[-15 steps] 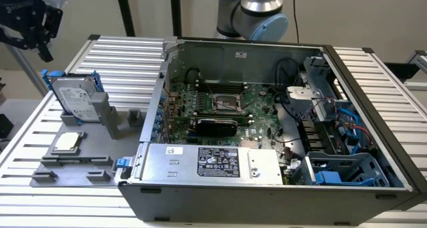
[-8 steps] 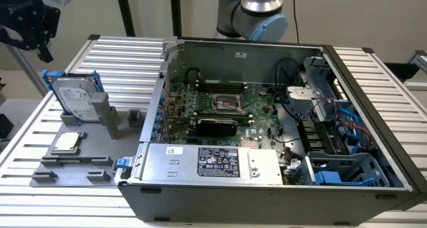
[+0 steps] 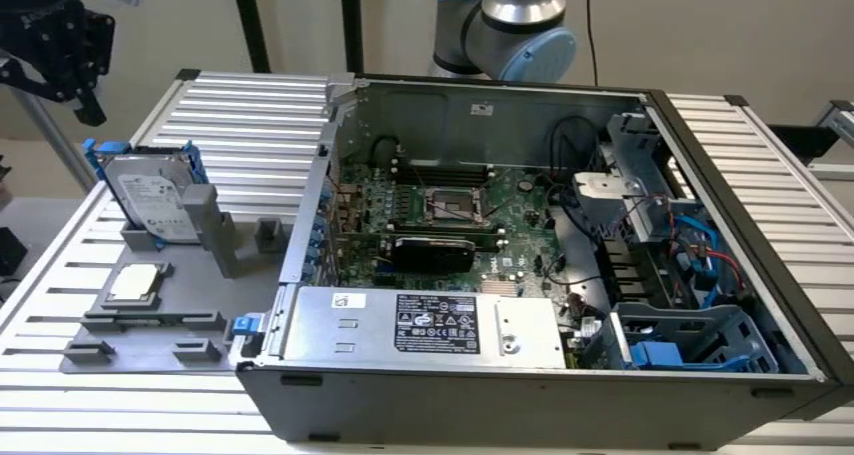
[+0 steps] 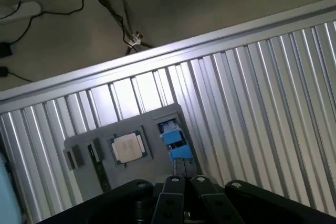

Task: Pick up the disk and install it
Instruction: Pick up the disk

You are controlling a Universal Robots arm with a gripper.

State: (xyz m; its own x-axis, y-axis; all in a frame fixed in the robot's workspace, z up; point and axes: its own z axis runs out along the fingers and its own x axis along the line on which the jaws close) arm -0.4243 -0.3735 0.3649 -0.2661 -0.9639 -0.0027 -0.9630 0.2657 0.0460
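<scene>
Wrist view: the gripper [image 4: 185,169] points down at the ribbed metal table [image 4: 262,103]. Its two black fingers [image 4: 173,196] are pressed together at the tips, with nothing between them. Just ahead of the fingertips, below them and not touching, is the disk [image 4: 176,140]. From here it appears edge-on, as a strip of bright blue carrier. It stands in a grey holder [image 4: 157,116] that lies flat on the table. The square silver CPU chip [image 4: 127,148] sits in the same holder, to one side of the disk and a little farther from the fingers.

In the exterior view the gripper hangs high, above the disk and a little apart from it. The disk stands on edge in the holder, leaning slightly, with its white label facing the camera. The open computer case [image 3: 534,400] is far from the fingers, on the exterior view's right. Its motherboard is exposed, and the silver power-supply box [image 3: 441,325] lies along the case's near wall.
</scene>
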